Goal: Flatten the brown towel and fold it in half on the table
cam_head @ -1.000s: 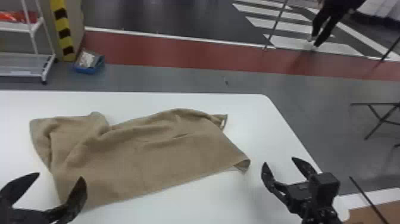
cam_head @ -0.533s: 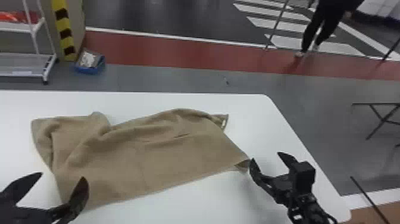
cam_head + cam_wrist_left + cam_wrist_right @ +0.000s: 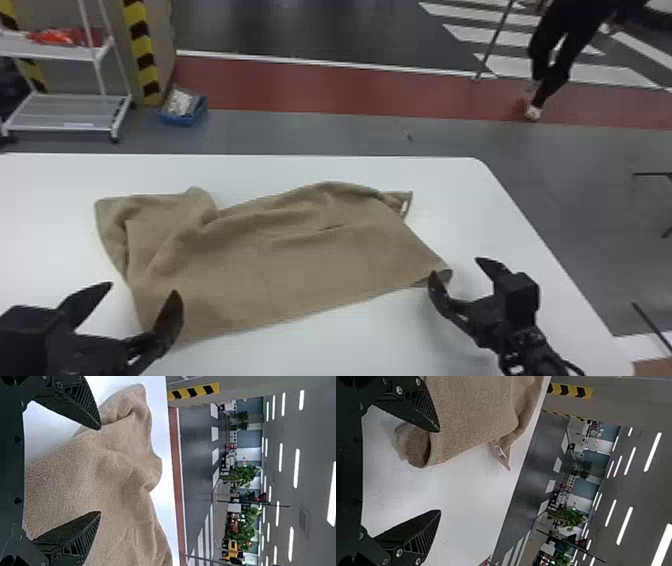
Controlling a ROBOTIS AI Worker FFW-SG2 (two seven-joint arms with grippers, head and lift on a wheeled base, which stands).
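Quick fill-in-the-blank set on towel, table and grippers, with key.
1. The left gripper and right gripper are not shut but ____.
2. The gripper at the curled corner of the towel is the ____ one.
3. The table is ____ in colour.
4. The towel is rumpled, not ____.

Missing words: open; right; white; flat.

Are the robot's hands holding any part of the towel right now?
No, nothing is held. The left gripper and the right gripper are both open, with no towel pinched between their fingers.
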